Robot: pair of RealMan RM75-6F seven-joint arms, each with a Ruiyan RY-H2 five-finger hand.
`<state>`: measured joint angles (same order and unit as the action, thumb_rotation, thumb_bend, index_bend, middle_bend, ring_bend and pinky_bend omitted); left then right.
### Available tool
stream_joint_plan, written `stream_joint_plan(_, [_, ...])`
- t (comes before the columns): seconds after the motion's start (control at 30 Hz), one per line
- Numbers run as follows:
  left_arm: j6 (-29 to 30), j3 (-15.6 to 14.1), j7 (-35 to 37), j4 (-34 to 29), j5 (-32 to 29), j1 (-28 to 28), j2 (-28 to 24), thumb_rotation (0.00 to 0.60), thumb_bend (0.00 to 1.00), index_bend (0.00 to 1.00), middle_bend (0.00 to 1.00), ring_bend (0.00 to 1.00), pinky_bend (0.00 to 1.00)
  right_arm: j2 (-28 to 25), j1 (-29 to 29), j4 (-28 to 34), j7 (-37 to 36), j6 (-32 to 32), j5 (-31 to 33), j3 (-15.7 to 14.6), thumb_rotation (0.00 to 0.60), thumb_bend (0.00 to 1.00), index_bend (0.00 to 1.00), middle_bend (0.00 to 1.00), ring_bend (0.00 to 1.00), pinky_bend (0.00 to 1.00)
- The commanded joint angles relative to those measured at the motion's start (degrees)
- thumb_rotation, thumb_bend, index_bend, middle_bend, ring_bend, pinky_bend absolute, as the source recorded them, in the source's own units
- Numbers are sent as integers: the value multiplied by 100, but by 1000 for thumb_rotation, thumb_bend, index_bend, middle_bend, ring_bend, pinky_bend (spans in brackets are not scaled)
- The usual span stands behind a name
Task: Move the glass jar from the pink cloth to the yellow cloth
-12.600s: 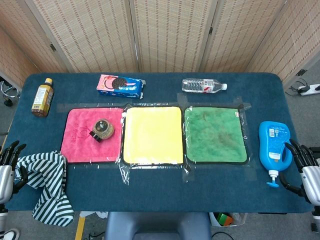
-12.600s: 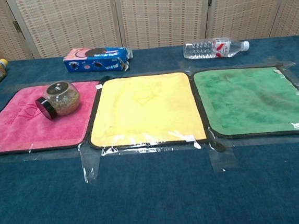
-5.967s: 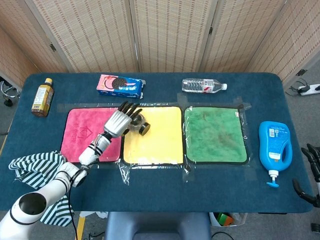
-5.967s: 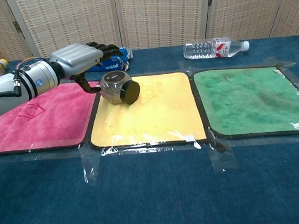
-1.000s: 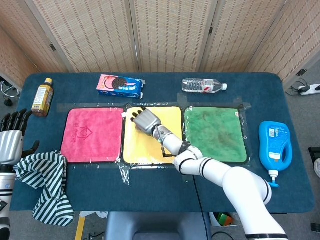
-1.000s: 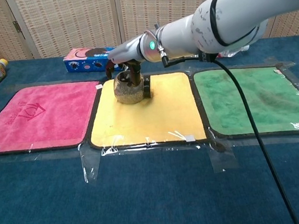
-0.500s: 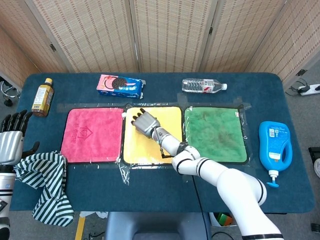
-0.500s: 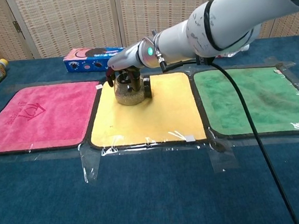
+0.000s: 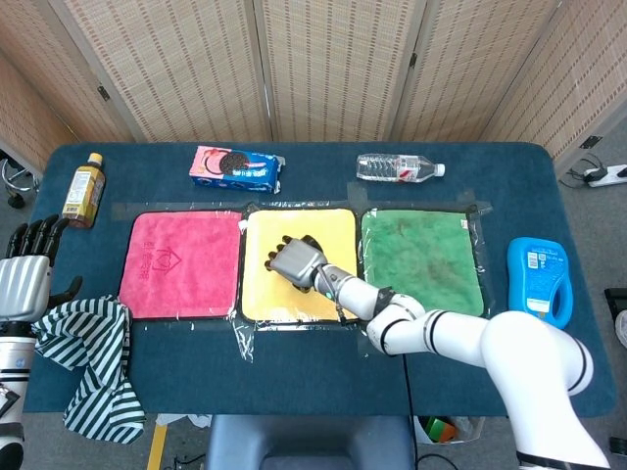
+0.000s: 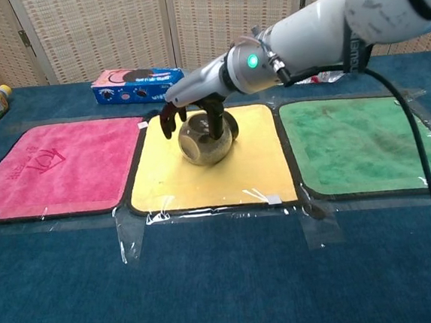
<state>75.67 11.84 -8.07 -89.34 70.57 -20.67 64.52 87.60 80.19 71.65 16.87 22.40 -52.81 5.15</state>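
One glass jar [image 10: 206, 140], sitting on the yellow cloth [image 10: 202, 181] near its middle, right hand [image 10: 195, 95] draped over the top with dark fingers [image 10: 217, 123] curled down its sides, gripping it (from the head view the jar is almost fully hidden under the hand [image 9: 296, 261]). Jar looks tilted or on its side, can't tell exactly. Three cloths in a row, taped down: pink cloth [image 9: 181, 262] at left, yellow one [image 9: 294, 227] in the middle, green cloth [image 9: 421, 262] at right. Pink cloth bare.

Left hand [image 9: 29, 269] off the table's left edge, fingers spread, holding nothing; not seen in chest view.

Also on the blue table [image 9: 294, 367]: one cookie box [image 9: 235, 167] behind the cloths, one clear water bottle [image 9: 400, 167] lying on its side, one tea bottle [image 9: 82, 189] far left, one blue detergent bottle [image 9: 539, 277] at right edge, partly hidden by the right arm. One striped cloth [image 9: 93, 367] at the front-left corner, hanging over the edge.
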Motion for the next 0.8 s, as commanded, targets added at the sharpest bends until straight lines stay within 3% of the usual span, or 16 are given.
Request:
stream_joint_plan(0.03, [2, 8, -10, -12, 5, -4, 0, 600, 348, 92, 87, 81, 73, -376, -211, 384, -86, 465, -38, 11, 600, 508, 217, 200, 201, 95])
stream_joint_plan(0.2, [2, 11, -35, -36, 20, -6, 0, 600, 348, 92, 87, 81, 73, -344, -263, 131, -184, 587, 208, 85, 600, 508, 217, 193, 193, 95])
stream_joint_plan(0.43, [6, 6, 0, 9, 4, 22, 28, 600, 348, 92, 87, 81, 74, -340, -371, -146, -59, 722, 437, -69, 600, 508, 217, 193, 188, 95])
stream_joint_plan(0.57, [-6, 14, 31, 57, -10, 28, 41, 600, 348, 92, 87, 81, 73, -800, -725, 425, -212, 1141, 269, -52, 600, 508, 217, 193, 186, 95])
stream_joint_plan(0.8, [-6, 56, 8, -24, -79, 48, -40, 600, 348, 91, 87, 81, 74, -2051, -1841, 2075, -480, 2583, -564, -214, 600, 508, 207, 193, 186, 95])
